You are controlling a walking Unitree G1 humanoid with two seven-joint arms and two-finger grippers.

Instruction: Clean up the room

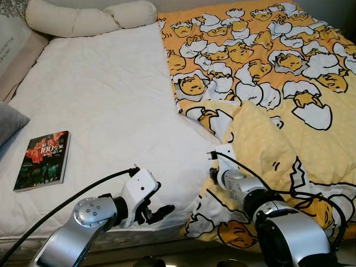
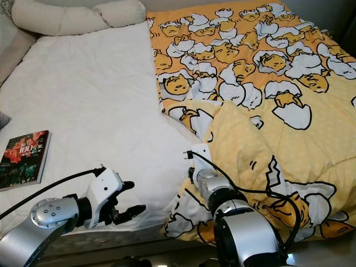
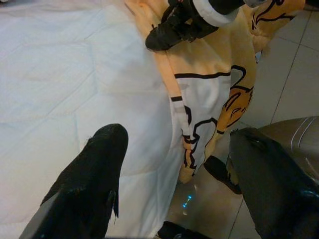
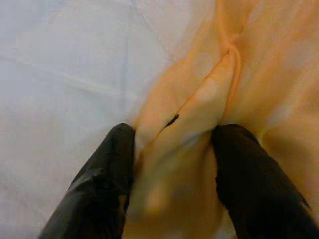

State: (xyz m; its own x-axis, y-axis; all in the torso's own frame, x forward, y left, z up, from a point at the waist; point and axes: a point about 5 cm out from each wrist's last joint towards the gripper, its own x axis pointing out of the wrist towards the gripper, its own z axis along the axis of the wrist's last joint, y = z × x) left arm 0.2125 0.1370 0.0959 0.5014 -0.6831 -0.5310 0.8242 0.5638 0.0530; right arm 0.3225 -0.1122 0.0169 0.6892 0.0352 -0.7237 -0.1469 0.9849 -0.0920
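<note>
A yellow blanket [image 1: 267, 67] printed with egg cartoons covers the right half of the bed, its near left corner folded back. My right gripper [image 4: 172, 164] is open over a fold of that blanket near its left edge, and from the left wrist its black fingers [image 3: 167, 32] are seen at the cloth. My left gripper [image 1: 158, 214] is open and hovers at the bed's front edge, just left of the blanket's hanging corner [image 3: 199, 124], holding nothing. A book [image 1: 43, 160] with a dark red cover lies flat on the white sheet [image 1: 100, 94] at the left.
A long cream bolster [image 1: 89, 19] lies along the head of the bed. The corner of a grey cushion [image 1: 8, 122] pokes in at the left edge. Tiled floor [image 3: 294, 74] lies below the bed's front edge.
</note>
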